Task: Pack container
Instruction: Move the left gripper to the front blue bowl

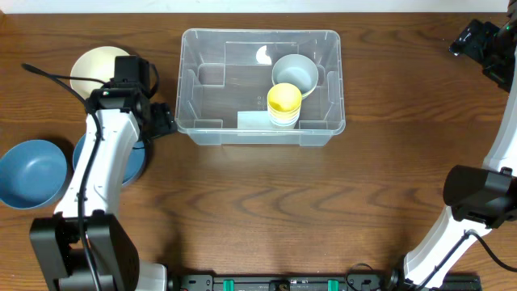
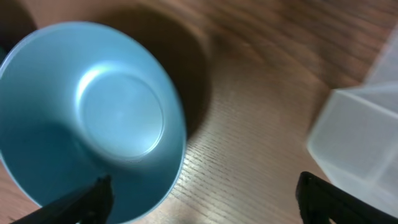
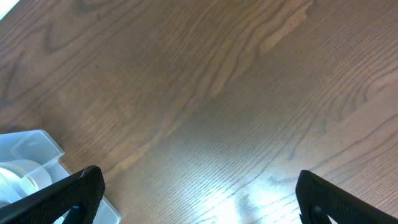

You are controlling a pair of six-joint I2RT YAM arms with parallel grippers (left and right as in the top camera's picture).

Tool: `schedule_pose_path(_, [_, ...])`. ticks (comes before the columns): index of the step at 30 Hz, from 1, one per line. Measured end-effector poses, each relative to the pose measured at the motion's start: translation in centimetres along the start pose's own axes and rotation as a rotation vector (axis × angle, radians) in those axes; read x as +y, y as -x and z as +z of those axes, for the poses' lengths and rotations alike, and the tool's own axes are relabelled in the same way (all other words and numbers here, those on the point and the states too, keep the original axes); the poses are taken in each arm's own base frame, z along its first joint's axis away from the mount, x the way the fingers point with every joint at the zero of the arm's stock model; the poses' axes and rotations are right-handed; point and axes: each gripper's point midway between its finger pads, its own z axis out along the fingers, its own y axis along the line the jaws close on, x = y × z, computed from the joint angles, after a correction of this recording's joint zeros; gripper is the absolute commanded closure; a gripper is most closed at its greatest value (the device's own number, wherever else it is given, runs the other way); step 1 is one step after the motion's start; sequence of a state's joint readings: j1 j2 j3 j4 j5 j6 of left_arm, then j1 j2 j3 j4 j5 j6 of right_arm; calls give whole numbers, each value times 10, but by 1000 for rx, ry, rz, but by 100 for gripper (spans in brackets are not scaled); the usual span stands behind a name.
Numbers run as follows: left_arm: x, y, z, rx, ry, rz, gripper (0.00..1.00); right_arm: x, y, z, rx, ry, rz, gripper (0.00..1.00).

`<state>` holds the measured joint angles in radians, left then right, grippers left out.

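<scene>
The clear rectangular container (image 1: 187, 81) stands at the table's back centre. Inside it are a grey-blue bowl (image 1: 295, 73) and a yellow cup stack (image 1: 284, 103). My left gripper (image 1: 160, 121) is open and empty, low between the container's left front corner (image 2: 360, 143) and a blue bowl (image 1: 133, 166). In the left wrist view, the gripper (image 2: 202, 205) has one finger over the rim of this blue bowl (image 2: 93, 112). My right gripper (image 1: 467, 40) is open and empty at the far back right, above bare wood (image 3: 199, 199). The right wrist view shows a container corner (image 3: 25, 149).
A cream bowl (image 1: 93, 69) sits at the back left, partly behind my left wrist. A second blue bowl (image 1: 32, 172) sits at the far left. The arm bases stand at the front left and front right.
</scene>
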<state>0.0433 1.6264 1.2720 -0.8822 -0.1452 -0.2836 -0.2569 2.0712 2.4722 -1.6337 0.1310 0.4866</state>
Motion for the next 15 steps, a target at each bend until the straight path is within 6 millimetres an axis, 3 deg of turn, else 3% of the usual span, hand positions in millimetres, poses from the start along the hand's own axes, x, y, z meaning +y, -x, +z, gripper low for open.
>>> schedule_pose_path(5, [7, 6, 10, 17, -36, -112, 21, 0, 0, 0, 0, 0, 0, 1])
schedule_pose_path(15, [19, 6, 32, 73, -111, -271, 24, 0, 0, 0, 0, 0, 0, 1])
